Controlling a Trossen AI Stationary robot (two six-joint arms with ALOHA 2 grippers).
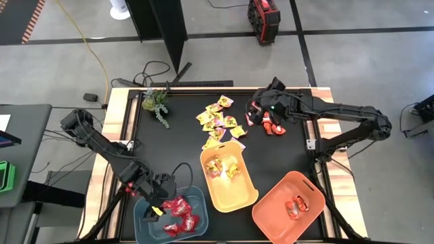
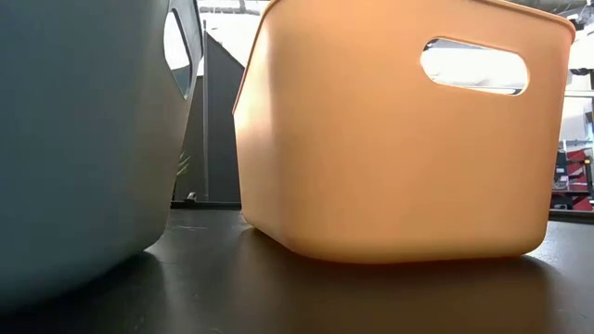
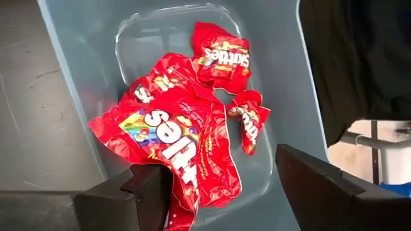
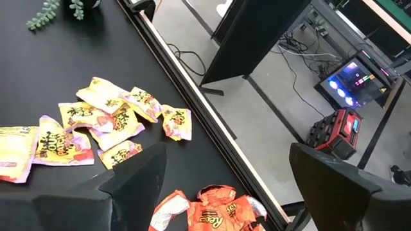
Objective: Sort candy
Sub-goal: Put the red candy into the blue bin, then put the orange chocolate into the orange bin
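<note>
Bins: blue-grey bin (image 1: 142, 220) w/ red candy (image 3: 173, 131), yellow bin (image 1: 227, 198) yellow packs, orange bin (image 1: 271, 213) two; both tools released.

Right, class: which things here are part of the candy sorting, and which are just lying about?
Part of the job:
- yellow candy loose on the table
- orange-red candy under the right gripper
- red candy in the blue-grey bin, left gripper above it
- yellow bin
- orange bin

Just lying about:
- green plant sprig
- red device on the floor
</note>
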